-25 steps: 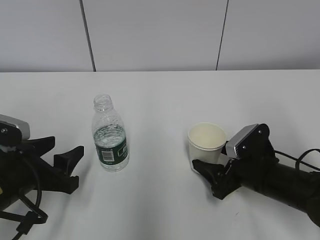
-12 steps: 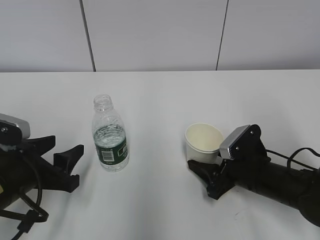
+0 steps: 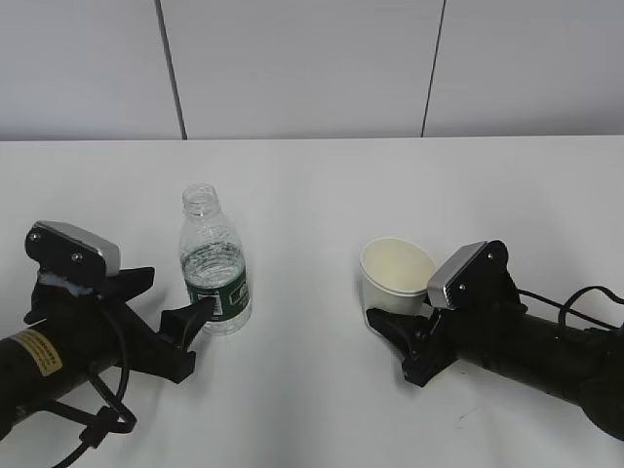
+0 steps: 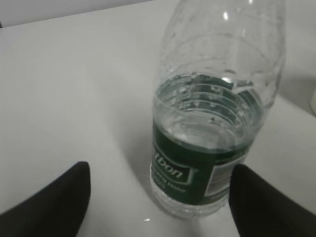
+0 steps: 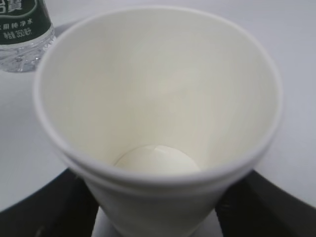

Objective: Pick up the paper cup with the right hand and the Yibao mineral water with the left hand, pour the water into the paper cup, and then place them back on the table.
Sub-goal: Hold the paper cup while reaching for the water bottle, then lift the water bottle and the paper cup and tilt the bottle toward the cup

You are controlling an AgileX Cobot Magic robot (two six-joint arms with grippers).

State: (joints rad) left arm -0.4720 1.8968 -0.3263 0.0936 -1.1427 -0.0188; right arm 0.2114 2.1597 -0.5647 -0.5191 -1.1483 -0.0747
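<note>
The left hand [image 3: 166,327] lies low on the table [image 3: 312,185], its claw spread wide. The Yibao mineral water [image 3: 215,263] stands upright just in front, between its two fingers but not gripped. The right hand [image 3: 395,327] lies low too, its claw closed around the tilted paper cup [image 3: 395,278].

Background: pale grey wall [image 3: 292,68] behind the far edge of the work surface, built of flat panels. Two dark vertical seams divide the panels: left seam [image 3: 171,68] leans slightly, right seam [image 3: 433,68] leans the other way. A black cable [image 3: 575,297] loops at lower right. A second black cable [image 3: 93,429] curls at lower left.
</note>
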